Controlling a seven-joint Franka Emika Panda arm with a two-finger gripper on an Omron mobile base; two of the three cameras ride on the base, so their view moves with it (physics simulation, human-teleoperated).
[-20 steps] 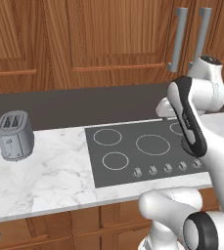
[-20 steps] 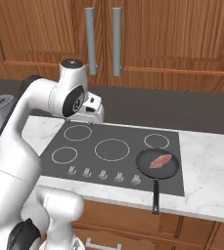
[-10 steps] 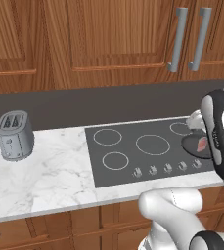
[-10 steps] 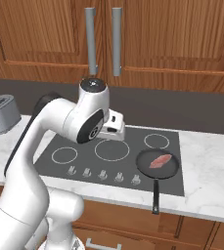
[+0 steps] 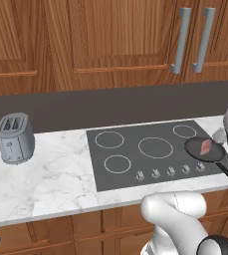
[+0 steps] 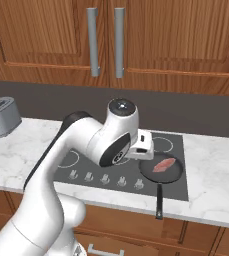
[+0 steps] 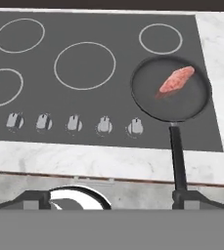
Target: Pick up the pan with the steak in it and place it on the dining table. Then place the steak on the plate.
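While nearer than before, spread gripper above pan with steak.

A dark glass cooktop is set into a white marble counter. It carries five ring-marked burners and a row of five silver knobs along its front edge. A grey two-slot toaster stands upright on the counter, well apart from the cooktop, to its left. Wooden wall cabinets hang above a dark backsplash, with vertical metal handles. Wooden drawers run below the counter.
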